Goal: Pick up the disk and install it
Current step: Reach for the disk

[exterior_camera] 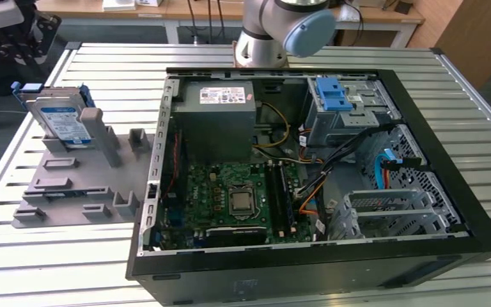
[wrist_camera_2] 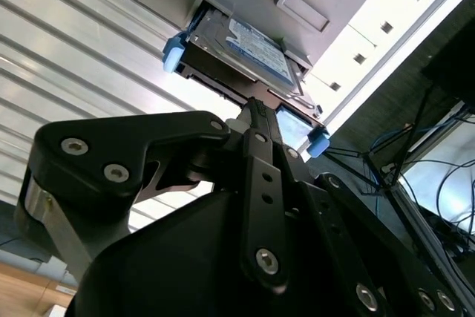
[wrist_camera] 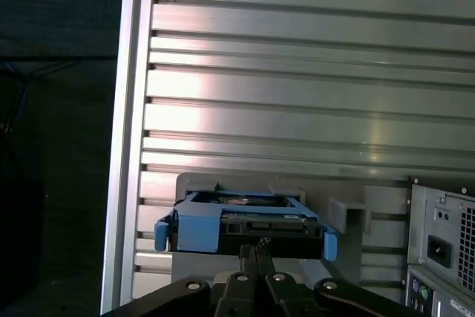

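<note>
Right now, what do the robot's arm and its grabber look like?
The arm is made of smooth silver-grey tubes, with a round light-blue cap on one joint. The gripper is black in both wrist views. It has chunky rounded links and slim flat bars, pinned together with shiny round silver screws.

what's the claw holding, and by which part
Nothing: the claw is at the edge of the disk, which stands in the grey holder.
</note>
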`<state>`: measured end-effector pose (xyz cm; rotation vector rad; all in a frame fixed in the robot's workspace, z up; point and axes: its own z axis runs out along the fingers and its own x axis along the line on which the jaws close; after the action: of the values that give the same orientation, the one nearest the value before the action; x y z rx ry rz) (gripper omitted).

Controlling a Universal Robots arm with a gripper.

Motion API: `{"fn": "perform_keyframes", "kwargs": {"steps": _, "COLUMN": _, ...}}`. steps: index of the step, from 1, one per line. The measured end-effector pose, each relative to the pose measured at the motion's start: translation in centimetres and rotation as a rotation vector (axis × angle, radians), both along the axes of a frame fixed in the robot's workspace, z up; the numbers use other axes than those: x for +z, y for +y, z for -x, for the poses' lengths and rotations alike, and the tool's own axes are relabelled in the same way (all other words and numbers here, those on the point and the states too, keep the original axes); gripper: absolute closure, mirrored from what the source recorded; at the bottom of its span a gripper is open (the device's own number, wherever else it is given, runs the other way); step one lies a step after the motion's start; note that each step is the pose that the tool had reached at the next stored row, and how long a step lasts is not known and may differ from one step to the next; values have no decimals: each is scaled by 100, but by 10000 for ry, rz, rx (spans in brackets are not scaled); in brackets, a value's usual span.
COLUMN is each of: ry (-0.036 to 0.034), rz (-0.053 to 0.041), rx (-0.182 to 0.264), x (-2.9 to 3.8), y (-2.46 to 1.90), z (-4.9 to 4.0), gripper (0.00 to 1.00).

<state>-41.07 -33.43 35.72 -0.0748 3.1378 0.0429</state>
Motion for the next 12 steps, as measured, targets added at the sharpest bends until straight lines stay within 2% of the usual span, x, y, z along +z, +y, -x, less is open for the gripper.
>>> {"fn": "perform_keyframes", "kwargs": {"steps": 12, "ry": 2, "rz": 1, "rx": -47, "x": -5, "y": 0, "z": 201, "gripper": 89}}
